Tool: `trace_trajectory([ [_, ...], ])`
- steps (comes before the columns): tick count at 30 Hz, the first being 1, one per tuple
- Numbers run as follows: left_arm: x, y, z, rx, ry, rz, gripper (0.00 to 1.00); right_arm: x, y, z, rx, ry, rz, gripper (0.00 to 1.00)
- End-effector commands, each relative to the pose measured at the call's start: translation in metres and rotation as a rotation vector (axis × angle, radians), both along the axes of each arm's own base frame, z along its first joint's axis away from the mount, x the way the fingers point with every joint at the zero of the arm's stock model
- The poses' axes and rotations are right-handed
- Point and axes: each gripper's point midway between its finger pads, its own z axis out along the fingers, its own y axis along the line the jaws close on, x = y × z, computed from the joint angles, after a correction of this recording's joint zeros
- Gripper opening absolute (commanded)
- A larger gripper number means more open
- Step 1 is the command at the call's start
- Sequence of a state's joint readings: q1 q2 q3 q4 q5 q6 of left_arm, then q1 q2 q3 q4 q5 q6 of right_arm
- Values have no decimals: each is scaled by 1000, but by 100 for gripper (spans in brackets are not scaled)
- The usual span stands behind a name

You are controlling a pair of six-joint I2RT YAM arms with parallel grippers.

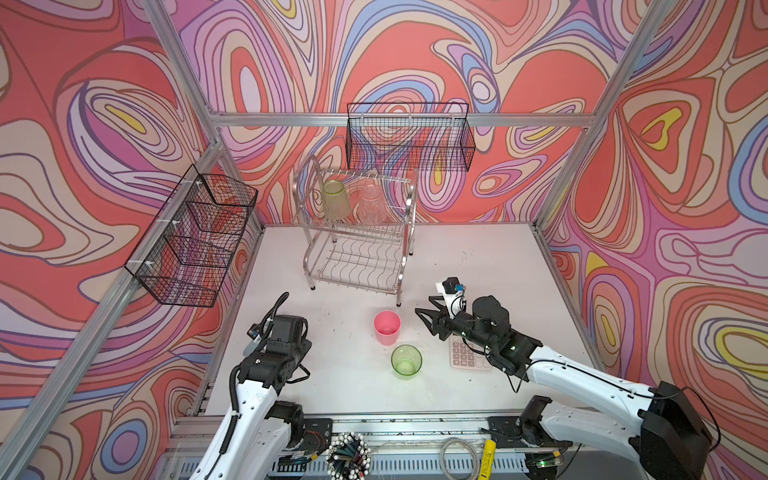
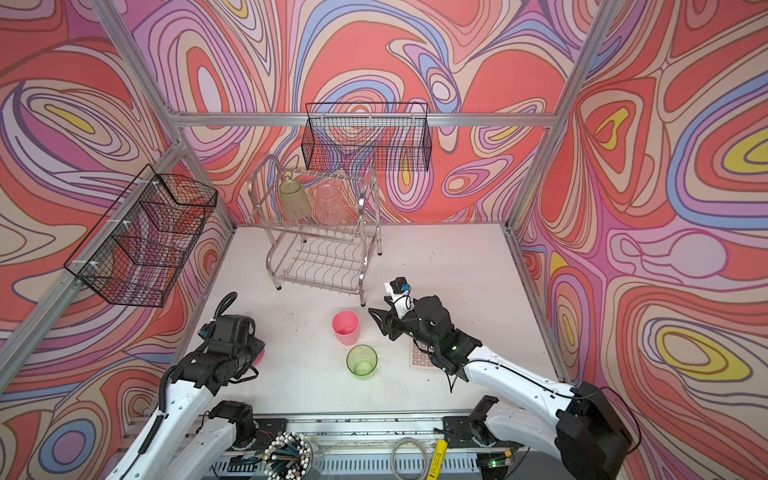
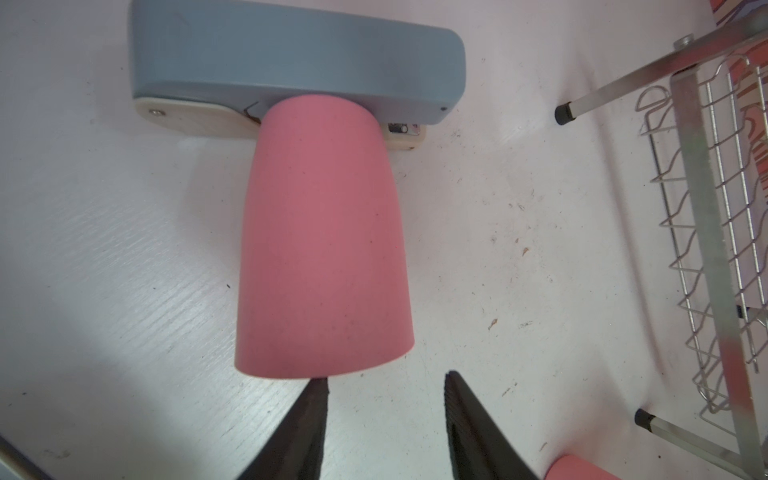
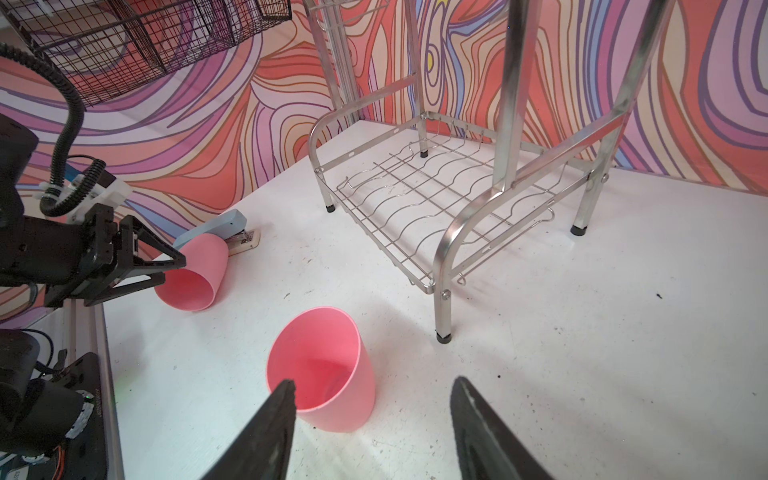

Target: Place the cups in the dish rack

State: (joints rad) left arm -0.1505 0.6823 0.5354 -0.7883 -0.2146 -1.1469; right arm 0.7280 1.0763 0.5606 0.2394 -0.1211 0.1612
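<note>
Far left on the wall hangs the side basket (image 1: 195,237), clear of the work. L hand (image 3: 384,380) sits low near the desk's (image 1: 478,257) left edge, jaws part-open at the mouth of the tipped pink cup (image 3: 324,232), which lies on its side. One finger (image 3: 307,424) is at the rim and the other stands off w/ bare desk showing btwn, so nothing is gripped yet. Risk: a thin rim pinch on a smooth tapered cup prob. slips or swings on the lift, and a nudge could roll it away. Its base butts against a blue-grey stapler (image 3: 291,62), which blocks pushing fwd and may get dragged. Next is the dish rack (image 1: 357,262) at the back, w/ the inverted green cup (image 1: 336,203) and clear ribbed cup (image 1: 371,205) on the top tier and the bottom tier bare. A careless drop-off could knock those two, and the arched side frame hinders a low approach. The back basket (image 1: 409,137) on the wall above may crowd a high one. In front stand the upright pink cup (image 1: 387,328) and, nearer the robot, the upright green cup (image 1: 406,361); they are close, so reaching one may tip the other. R hand (image 1: 426,307) hovers just beside the upright pink cup, jaws wide, empty. A calculator (image 1: 463,357) lies under the R arm.
</note>
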Motion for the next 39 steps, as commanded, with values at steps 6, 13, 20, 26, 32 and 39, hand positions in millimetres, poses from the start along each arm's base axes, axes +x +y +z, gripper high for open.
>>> trace_trajectory([
  [6, -15, 12, -3, 35, 58, 64, 57, -2, 4, -3, 0, -6, 22, 62],
  [13, -28, 24, 1, 47, 19, 158, 58, -3, 3, -2, 2, -10, 25, 62],
  [20, -31, 28, -7, 56, -15, 180, 59, -4, 5, -3, 2, -6, 34, 62],
  [26, -36, 25, -8, 34, 11, 182, 60, -4, 4, -4, 1, -6, 32, 61],
  [32, -28, 18, -14, -17, -27, 177, 60, -4, 5, -5, 3, -4, 35, 61],
  [39, -1, 1, -16, -99, -176, 109, 58, -6, 1, -4, 0, -12, 26, 61],
])
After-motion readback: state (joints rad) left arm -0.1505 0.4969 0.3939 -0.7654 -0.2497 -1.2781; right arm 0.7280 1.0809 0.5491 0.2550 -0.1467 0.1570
